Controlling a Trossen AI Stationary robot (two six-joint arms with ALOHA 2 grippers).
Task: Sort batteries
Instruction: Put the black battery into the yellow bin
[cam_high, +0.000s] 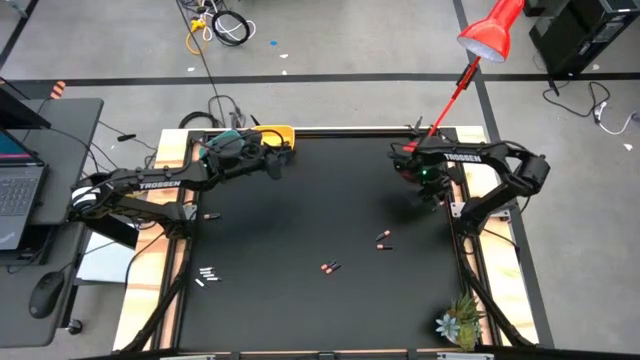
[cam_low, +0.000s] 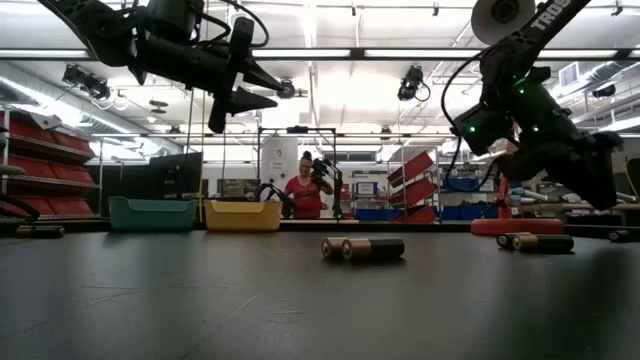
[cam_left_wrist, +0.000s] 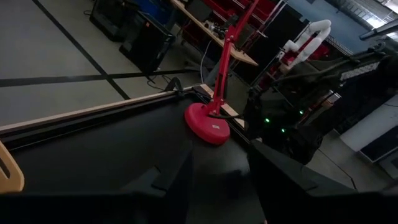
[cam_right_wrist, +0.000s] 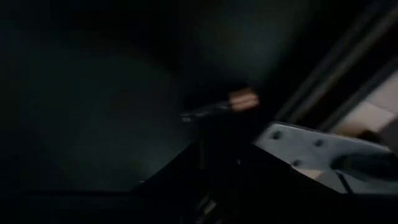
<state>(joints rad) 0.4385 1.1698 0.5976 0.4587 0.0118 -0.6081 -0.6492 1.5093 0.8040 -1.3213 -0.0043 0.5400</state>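
Dark batteries with copper ends lie on the black mat: a pair (cam_high: 384, 240) right of centre and another (cam_high: 330, 267) nearer the front; the low view shows them lying on their sides (cam_low: 362, 248). Whitish batteries (cam_high: 207, 275) lie near the left front. My left gripper (cam_high: 275, 165) hangs open in the air beside the yellow bowl (cam_high: 280, 133), with nothing between its fingers (cam_left_wrist: 180, 186). My right gripper (cam_high: 428, 192) hovers near the right edge, pointing steeply down, with a dark battery (cam_right_wrist: 217, 107) on the mat below it. My right gripper holds nothing between its fingertips, coming from above at a slant. The battery lies on the mat beyond the fingers, its copper end (cam_right_wrist: 244, 98) pointing to one side. The view is blurred, so the exact spot of the battery does not show.
A teal bowl (cam_low: 152, 213) and the yellow bowl (cam_low: 242, 214) stand side by side at the far left. A red lamp's base (cam_left_wrist: 208, 124) sits at the far right corner, close to my right arm. A small plant (cam_high: 460, 320) stands at the near right.
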